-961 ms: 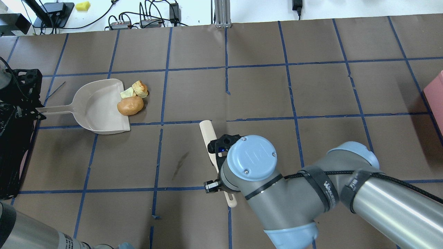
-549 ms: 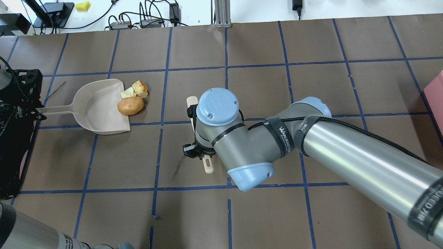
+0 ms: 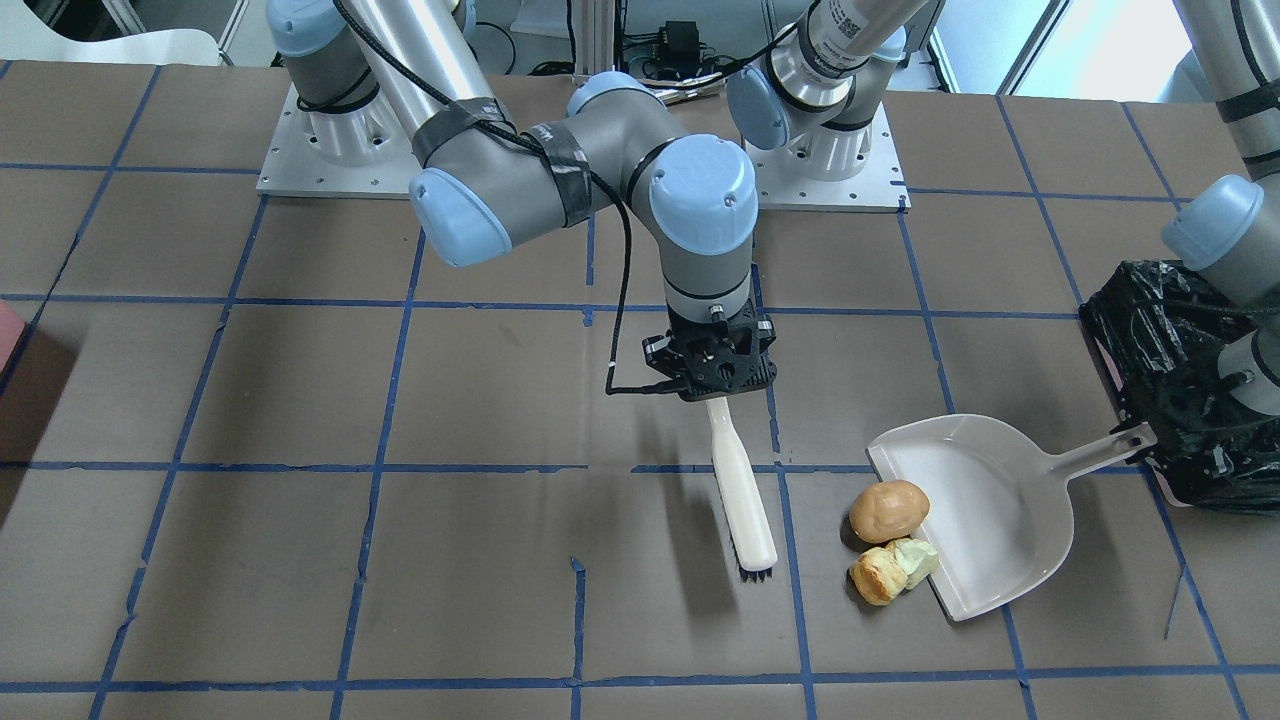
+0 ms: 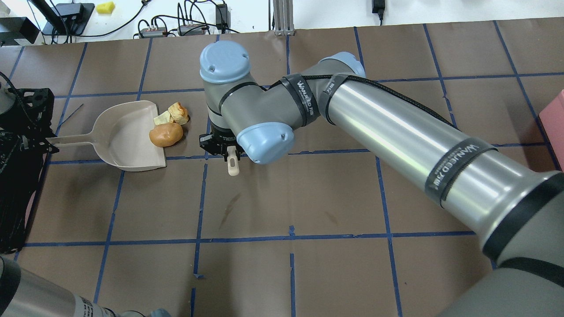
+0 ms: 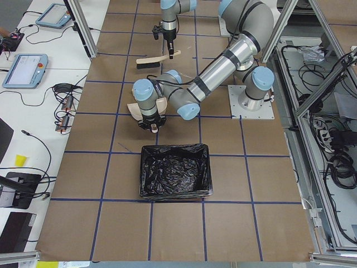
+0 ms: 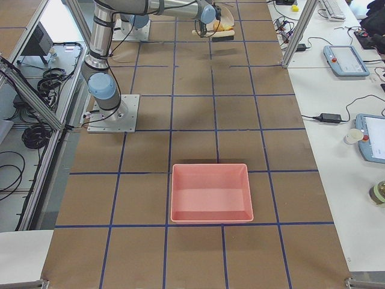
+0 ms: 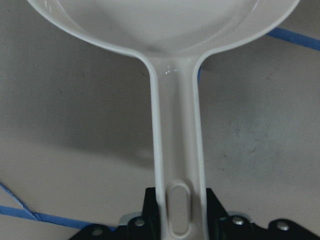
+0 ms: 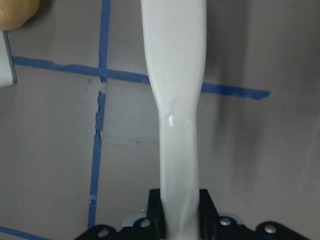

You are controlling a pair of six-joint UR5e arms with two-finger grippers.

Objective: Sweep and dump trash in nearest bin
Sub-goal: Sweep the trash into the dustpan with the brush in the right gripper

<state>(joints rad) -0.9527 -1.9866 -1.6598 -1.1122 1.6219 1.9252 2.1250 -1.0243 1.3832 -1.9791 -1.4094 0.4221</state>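
Observation:
The trash lies at the mouth of a beige dustpan (image 4: 119, 136): a tan ball (image 4: 165, 134), a bread-like chunk (image 4: 178, 112) and a pale yellow-green piece (image 4: 162, 118). My left gripper (image 7: 178, 210) is shut on the dustpan handle (image 7: 177, 150), right beside the black-bagged bin (image 3: 1170, 400). My right gripper (image 3: 716, 372) is shut on the handle of a cream brush (image 3: 742, 490). The brush points away from the robot, bristles down, just right of the trash in the overhead view. The right arm hides most of the brush from overhead; only the handle end (image 4: 232, 166) shows.
A pink tray (image 6: 210, 192) sits at the far right end of the table, its edge (image 4: 556, 119) showing in the overhead view. Blue tape lines grid the brown table. Cables and power bricks lie beyond the far edge.
My right arm has carried the brush away from the robot and to the left, from the table's near middle to beside the trash. The dustpan, trash and left gripper have not moved.

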